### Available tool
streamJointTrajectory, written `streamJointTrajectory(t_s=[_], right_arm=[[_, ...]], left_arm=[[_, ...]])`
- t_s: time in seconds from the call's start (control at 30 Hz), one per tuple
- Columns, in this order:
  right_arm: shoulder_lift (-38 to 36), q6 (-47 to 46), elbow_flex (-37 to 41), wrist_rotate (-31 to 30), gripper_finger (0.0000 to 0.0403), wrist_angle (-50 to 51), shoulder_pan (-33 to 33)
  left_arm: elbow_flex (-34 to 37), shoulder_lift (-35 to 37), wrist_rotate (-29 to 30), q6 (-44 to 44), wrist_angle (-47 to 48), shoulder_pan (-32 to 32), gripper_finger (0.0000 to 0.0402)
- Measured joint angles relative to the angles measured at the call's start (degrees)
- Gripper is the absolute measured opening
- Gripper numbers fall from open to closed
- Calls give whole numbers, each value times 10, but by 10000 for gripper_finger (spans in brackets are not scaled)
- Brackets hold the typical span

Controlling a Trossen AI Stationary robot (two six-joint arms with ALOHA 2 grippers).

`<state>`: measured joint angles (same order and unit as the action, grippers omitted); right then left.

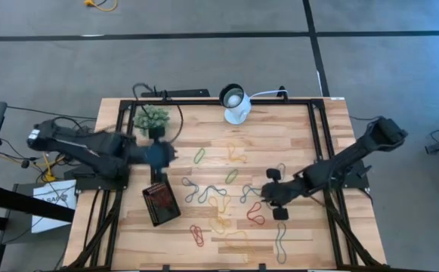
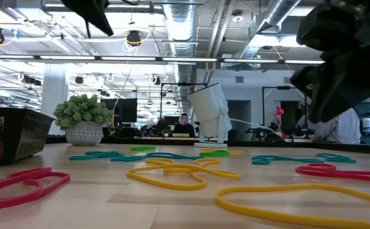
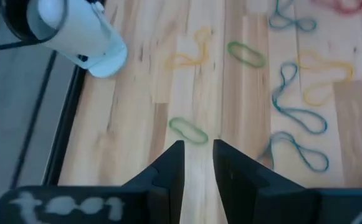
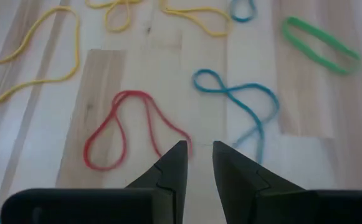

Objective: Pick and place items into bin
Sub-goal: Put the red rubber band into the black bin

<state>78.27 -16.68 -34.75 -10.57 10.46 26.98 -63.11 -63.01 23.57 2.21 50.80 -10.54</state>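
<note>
Many thin loops [image 1: 217,198] in red, green, yellow and teal lie flat across the middle of the wooden table. The black bin [image 1: 161,204] rests on the table's left near part, with something reddish inside. My left gripper [image 1: 161,155] hovers just beyond the bin's far end, open by a narrow gap [image 3: 198,149], and a green loop [image 3: 188,130] lies just ahead of its tips. My right gripper [image 1: 272,194] hovers over the right part of the loops, also narrowly open [image 4: 198,149]. A red loop [image 4: 128,127] and a blue loop [image 4: 237,99] lie right before its tips.
A white round lamp [image 1: 236,104] stands at the far edge and a fuzzy green plant ball [image 1: 152,117] at the far left corner. Black frame rails [image 1: 316,143] run along the table's sides. In the low view people sit in the room behind the table [image 2: 185,124].
</note>
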Motion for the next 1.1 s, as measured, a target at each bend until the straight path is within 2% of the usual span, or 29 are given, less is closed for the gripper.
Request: streamJointTrajectory(t_s=[0.2,0.47,0.7,1.1], right_arm=[[69,-17,-46,17,72,-4,15],[151,-18,-75,59,72,-5,27],[177,-17,-81,59,72,-6,19],[184,-8,-80,62,72,-4,7]], left_arm=[[4,37,-111,-82,-55,111,74],[80,29,-273,-169,-196,193,74],[83,8,-277,-170,-195,220,74],[83,3,-278,-177,-198,222,74]])
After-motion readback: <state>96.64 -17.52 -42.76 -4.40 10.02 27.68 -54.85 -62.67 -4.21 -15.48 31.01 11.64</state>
